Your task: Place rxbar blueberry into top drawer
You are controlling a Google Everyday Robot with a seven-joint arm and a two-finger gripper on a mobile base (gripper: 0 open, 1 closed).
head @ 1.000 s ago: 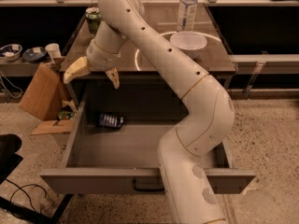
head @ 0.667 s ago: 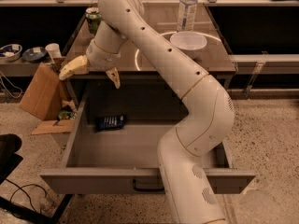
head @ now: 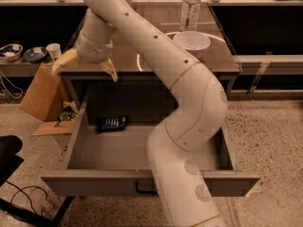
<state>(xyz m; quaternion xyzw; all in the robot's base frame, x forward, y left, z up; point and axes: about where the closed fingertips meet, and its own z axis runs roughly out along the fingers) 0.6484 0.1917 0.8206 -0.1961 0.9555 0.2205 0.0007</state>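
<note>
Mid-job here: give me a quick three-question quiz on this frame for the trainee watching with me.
1. True or false: the rxbar blueberry lies inside the open top drawer.
2. Multiple choice: the gripper is A) shut on the bar, B) open and empty, raised near the counter's front edge, C) resting on the drawer floor.
3. Fill in: on the counter, the white bowl stands near a water ____.
Key: 1 true; 2 B; 3 bottle.
</note>
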